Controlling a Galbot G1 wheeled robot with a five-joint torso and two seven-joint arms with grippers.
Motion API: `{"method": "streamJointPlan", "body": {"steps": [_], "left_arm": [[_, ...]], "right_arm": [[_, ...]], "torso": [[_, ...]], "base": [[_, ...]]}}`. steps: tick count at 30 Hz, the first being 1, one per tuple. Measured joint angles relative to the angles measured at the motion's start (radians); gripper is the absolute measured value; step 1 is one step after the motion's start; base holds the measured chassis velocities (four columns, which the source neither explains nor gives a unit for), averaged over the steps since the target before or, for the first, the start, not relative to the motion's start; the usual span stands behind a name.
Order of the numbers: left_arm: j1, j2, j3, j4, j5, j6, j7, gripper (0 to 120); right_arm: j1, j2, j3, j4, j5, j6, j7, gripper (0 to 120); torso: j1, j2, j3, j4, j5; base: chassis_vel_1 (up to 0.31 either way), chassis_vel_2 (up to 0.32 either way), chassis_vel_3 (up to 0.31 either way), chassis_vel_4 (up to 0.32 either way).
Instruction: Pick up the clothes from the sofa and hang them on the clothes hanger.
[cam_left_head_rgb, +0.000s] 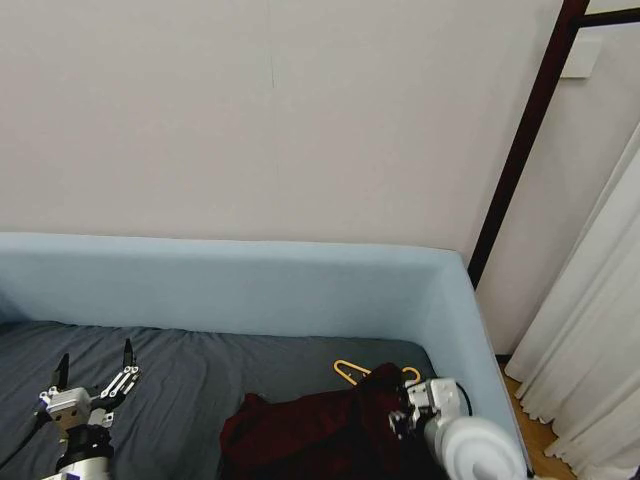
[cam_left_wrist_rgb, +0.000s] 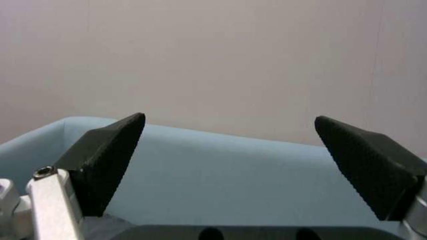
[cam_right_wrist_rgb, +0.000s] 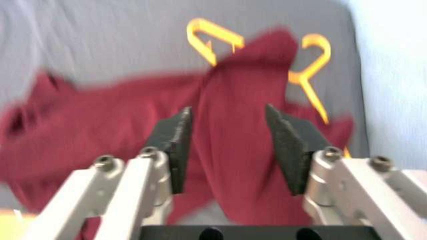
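A dark red garment (cam_left_head_rgb: 300, 430) lies crumpled on the grey seat of the light blue sofa (cam_left_head_rgb: 250, 285), draped over a yellow hanger (cam_left_head_rgb: 349, 371) whose hook (cam_right_wrist_rgb: 313, 50) sticks out beside it. My right gripper (cam_left_head_rgb: 400, 420) is above the garment's right part. In the right wrist view its fingers (cam_right_wrist_rgb: 175, 145) are opening above a raised fold of the red cloth (cam_right_wrist_rgb: 230, 125). My left gripper (cam_left_head_rgb: 95, 362) hovers open over the bare seat at the left, far from the garment; in the left wrist view its gripper (cam_left_wrist_rgb: 230, 150) points at the sofa back.
The sofa's right armrest (cam_left_head_rgb: 470, 340) rises just beside my right arm. A dark vertical pole (cam_left_head_rgb: 520, 140) stands behind the sofa's right corner, with white curtains (cam_left_head_rgb: 600, 330) beside it. The plain wall (cam_left_head_rgb: 270, 110) backs the sofa.
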Motion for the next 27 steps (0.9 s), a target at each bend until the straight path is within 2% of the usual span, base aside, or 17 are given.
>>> {"method": "streamJointPlan", "body": {"steps": [1,4,5,6,10,11,14,15,16,20,27], "left_arm": [[0.0,0.0,0.0,0.0,0.0,0.0,0.0,100],[0.009,-0.012,0.0,-0.011,0.015,0.009,0.0,100],[0.015,-0.016,0.0,-0.015,0.021,0.01,-0.001,100],[0.015,-0.016,0.0,-0.015,0.021,0.01,-0.001,100],[0.05,-0.025,-0.013,-0.028,0.035,0.011,-0.001,100],[0.05,-0.025,-0.013,-0.028,0.035,0.011,-0.001,100],[0.063,-0.027,-0.031,-0.036,0.036,0.011,-0.006,100],[0.069,-0.03,-0.038,-0.04,0.035,0.011,-0.008,100],[0.069,-0.03,-0.038,-0.04,0.035,0.011,-0.008,100],[0.078,-0.039,-0.05,-0.047,0.035,0.011,-0.01,100],[0.078,-0.044,-0.053,-0.049,0.037,0.01,-0.01,100]], "right_arm": [[0.0,0.0,0.0,0.0,0.0,0.0,0.0,50],[0.066,0.069,0.002,-0.16,-0.056,0.026,-0.109,66],[0.081,0.103,0.002,-0.232,-0.089,0.03,-0.15,69],[0.081,0.103,0.002,-0.232,-0.089,0.03,-0.15,69],[0.112,0.24,0.055,-0.487,-0.171,0.027,-0.287,88],[0.112,0.24,0.055,-0.487,-0.171,0.027,-0.287,88],[0.144,0.309,0.093,-0.621,-0.205,0.047,-0.328,98],[0.166,0.343,0.118,-0.692,-0.227,0.061,-0.338,100],[0.166,0.343,0.118,-0.692,-0.227,0.061,-0.338,100],[0.211,0.41,0.163,-0.841,-0.279,0.066,-0.347,100],[0.241,0.446,0.172,-1.023,-0.443,0.093,-0.464,100]], "torso": [[0.0,0.0,0.0,0.0,0.0],[0.0,0.0,0.0,-0.0002,0.0002],[0.0,0.0,0.0,-0.0001,0.0],[0.0,0.0,0.0,-0.0001,0.0],[0.0,0.0,0.0,-0.0001,0.0004],[0.0,0.0,0.0,-0.0001,0.0004],[0.0,0.0,0.0,-0.0001,0.0004],[0.0,0.0,0.0,-0.0001,0.0002],[0.0,0.0,0.0,-0.0001,0.0002],[0.0,0.0,0.0,-0.0002,0.0002],[0.0,0.0,0.0,-0.0001,0.0003]], "base": [[0.0,0.0,0.0,0.0],[0.0,0.0,0.0,0.0],[0.0,0.0,0.0,0.0],[0.0,0.0,0.0,0.0],[0.0,0.0,0.0,0.0],[0.0,0.0,0.0,0.0],[0.0,0.0,0.0,0.0],[0.0,0.0,0.0,0.0],[0.0,0.0,0.0,0.0],[0.0,0.0,0.0,0.0],[0.0,0.0,0.0,0.0]]}}
